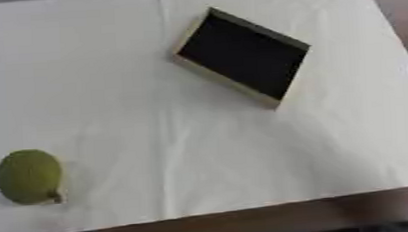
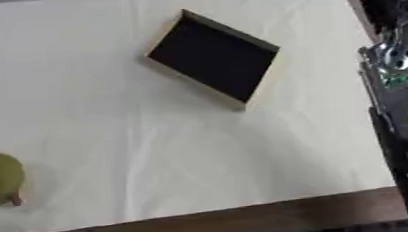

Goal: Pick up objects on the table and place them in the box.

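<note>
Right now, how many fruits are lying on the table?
1: a green fruit near the table's front left corner, far from the box. Nothing seems hidden.

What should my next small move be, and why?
Probably bring the left arm in toward the green fruit: it lies alone near the table's front left, apart from the box, which looks empty. The left hand doesn't show; only the right hand is visible at the right edge.

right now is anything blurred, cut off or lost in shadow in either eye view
Left eye view: soft all over, the green fruit whole, the box interior too dark to read. Right eye view: fruit cut by the left edge, the right arm blurred along the right side.
</note>
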`<state>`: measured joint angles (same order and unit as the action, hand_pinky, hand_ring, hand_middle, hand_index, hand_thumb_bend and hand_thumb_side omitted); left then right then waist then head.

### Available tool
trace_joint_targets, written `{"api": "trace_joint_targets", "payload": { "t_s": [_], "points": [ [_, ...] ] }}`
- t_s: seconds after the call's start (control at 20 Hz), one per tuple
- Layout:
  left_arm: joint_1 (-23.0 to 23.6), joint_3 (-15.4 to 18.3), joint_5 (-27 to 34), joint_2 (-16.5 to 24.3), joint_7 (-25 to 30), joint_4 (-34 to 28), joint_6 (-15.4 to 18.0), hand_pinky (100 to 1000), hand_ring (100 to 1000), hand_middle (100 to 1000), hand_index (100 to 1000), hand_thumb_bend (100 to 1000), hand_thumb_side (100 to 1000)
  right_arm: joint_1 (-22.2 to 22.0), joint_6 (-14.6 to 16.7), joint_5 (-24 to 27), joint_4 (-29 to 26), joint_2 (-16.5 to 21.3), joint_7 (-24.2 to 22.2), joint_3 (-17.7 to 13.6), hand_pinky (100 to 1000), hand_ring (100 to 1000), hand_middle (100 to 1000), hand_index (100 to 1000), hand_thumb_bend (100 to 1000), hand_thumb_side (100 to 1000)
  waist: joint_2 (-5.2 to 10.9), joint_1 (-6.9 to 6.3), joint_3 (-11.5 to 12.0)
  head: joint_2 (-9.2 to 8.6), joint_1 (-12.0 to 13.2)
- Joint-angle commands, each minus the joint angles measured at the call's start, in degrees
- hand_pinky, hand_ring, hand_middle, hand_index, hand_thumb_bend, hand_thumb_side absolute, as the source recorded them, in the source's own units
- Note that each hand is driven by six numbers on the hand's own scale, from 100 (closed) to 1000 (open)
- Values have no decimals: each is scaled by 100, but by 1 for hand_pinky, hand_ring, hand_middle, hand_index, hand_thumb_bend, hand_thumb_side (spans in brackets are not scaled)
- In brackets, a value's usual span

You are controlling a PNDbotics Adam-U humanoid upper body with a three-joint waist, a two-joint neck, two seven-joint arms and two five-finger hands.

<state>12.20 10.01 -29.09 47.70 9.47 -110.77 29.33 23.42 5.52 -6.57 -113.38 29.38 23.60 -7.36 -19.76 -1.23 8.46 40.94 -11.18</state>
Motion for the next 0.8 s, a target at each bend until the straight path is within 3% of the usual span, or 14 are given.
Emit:
{"api": "trace_joint_targets", "payload": {
  "t_s": [0.05,0.4,0.6,0.8],
  "points": [
    [-137,-103,270,246,151,25,-210,902,899,838,954,436,100,72,-6,7,-121,117,-14,-9,836,701,632,726,100,618,81,1,-14,-64,34],
    [-502,-312,835,317,717,114,-232,903,913,865,957,394,125,79,-12,23,-121,92,-22,0,837,701,632,726,100,618,70,-10,-57,-87,63],
    [-776,-360,940,370,985,316,-289,912,922,867,952,425,140,84,-12,32,-121,77,-29,7,837,701,631,726,100,621,62,-19,-89,-106,88],
    [-989,-488,1057,378,1153,514,-274,903,917,864,947,386,177,94,-12,43,-121,62,-32,14,837,701,631,725,100,623,51,-23,-120,-115,124]
  ]
}}
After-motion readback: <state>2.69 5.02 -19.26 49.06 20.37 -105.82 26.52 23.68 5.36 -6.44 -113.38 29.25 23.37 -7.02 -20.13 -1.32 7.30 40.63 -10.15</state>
